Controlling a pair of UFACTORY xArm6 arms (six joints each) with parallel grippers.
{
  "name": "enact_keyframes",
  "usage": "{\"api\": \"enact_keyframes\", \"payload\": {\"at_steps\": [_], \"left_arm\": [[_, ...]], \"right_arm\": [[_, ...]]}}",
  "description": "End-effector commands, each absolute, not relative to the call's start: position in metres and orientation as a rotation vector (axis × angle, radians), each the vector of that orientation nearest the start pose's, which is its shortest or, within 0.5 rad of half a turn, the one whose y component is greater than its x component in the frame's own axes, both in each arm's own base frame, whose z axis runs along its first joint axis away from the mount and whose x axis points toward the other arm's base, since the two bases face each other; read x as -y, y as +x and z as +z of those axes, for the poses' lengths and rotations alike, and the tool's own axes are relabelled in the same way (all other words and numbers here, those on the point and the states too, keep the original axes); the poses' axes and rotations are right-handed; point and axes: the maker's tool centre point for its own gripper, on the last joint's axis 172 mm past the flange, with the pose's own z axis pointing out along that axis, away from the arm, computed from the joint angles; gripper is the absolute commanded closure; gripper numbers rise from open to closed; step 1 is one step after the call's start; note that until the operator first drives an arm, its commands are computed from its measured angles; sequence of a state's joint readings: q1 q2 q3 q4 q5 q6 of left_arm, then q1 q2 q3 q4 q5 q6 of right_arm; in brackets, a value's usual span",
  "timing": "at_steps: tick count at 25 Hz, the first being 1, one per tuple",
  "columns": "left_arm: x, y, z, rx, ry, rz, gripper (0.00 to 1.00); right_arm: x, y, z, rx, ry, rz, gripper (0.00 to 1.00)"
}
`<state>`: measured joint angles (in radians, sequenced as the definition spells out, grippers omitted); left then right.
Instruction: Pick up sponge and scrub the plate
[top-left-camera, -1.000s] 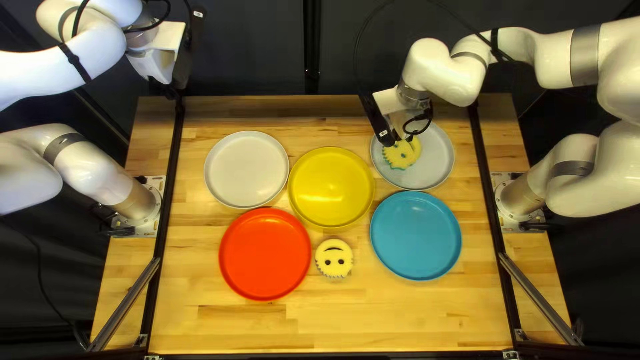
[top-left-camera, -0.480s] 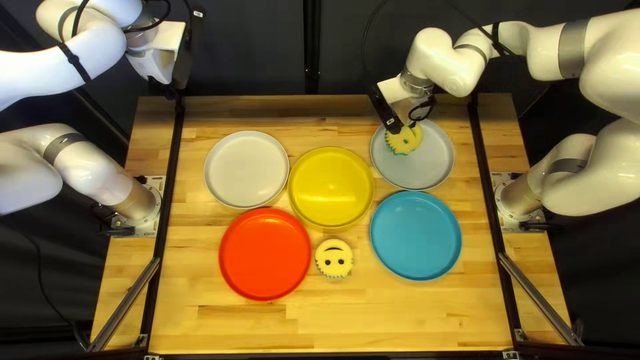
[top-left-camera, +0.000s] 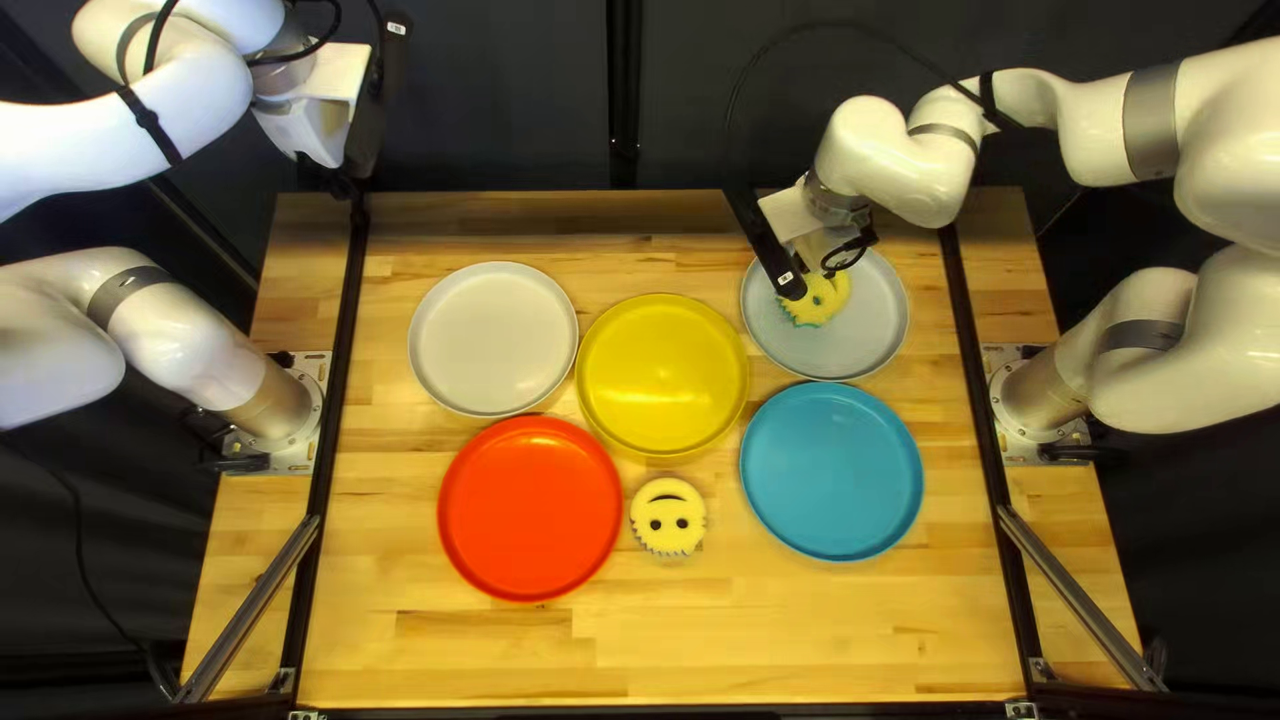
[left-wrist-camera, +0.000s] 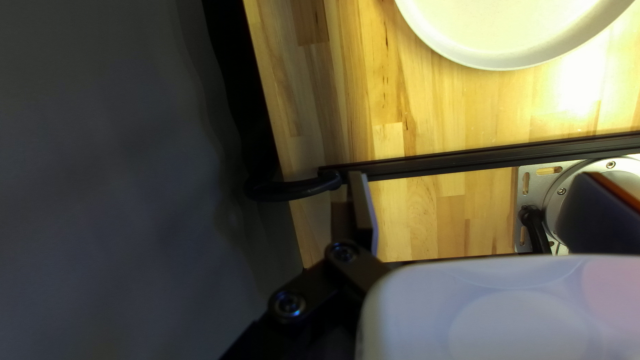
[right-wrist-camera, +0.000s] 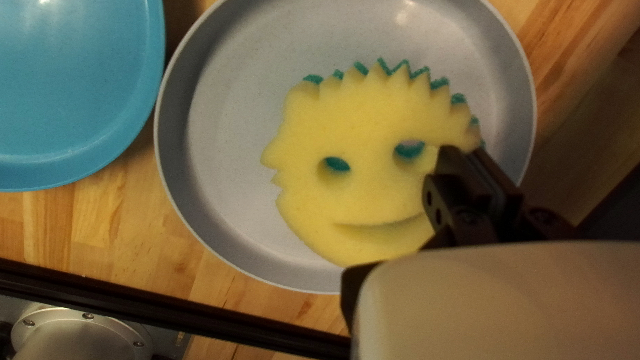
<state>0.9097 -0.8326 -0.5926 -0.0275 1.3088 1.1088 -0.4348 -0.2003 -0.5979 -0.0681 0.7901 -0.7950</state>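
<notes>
Right gripper point(top-left-camera: 830, 275): we pinch the yellow sponge point(top-left-camera: 810, 312) by its edge | sponge place: over the grey plate point(top-left-camera: 864, 350), far right, beyond the blue plate point(top-left-camera: 831, 474) | left gripper point(top-left-camera: 363, 140): far left, open

A dark curtain point(top-left-camera: 520, 100) spans the top of the frame behind a wooden table point(top-left-camera: 534, 660) (pale, warm-toned strips with scattered darker streaks). Black rails point(top-left-camera: 334, 400) run down its left and right sides. In the left wrist view, white glare point(left-wrist-camera: 579, 87) brightens the wood near one rail.
</notes>
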Motion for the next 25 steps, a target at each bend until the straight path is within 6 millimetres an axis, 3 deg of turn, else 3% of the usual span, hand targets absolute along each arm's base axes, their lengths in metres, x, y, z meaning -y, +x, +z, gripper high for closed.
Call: {"api": "enact_keyframes", "payload": {"at_steps": [1,16,22,25], "left_arm": [[-0.219,0.179,0.267,-0.295,-3.040,-0.130,0.00],[-0.219,0.179,0.267,-0.295,-3.040,-0.130,0.00],[-0.219,0.179,0.267,-0.295,-3.040,-0.130,0.00],[-0.219,0.179,0.267,-0.295,-3.040,-0.130,0.00]], "right_arm": [[0.166,0.335,0.105,0.645,-3.120,0.034,1.00],[0.185,0.329,0.070,0.618,-3.114,0.030,1.00],[0.159,0.346,0.060,0.601,-3.110,0.036,1.00],[0.156,0.351,0.054,0.598,-3.109,0.041,1.00]]}}
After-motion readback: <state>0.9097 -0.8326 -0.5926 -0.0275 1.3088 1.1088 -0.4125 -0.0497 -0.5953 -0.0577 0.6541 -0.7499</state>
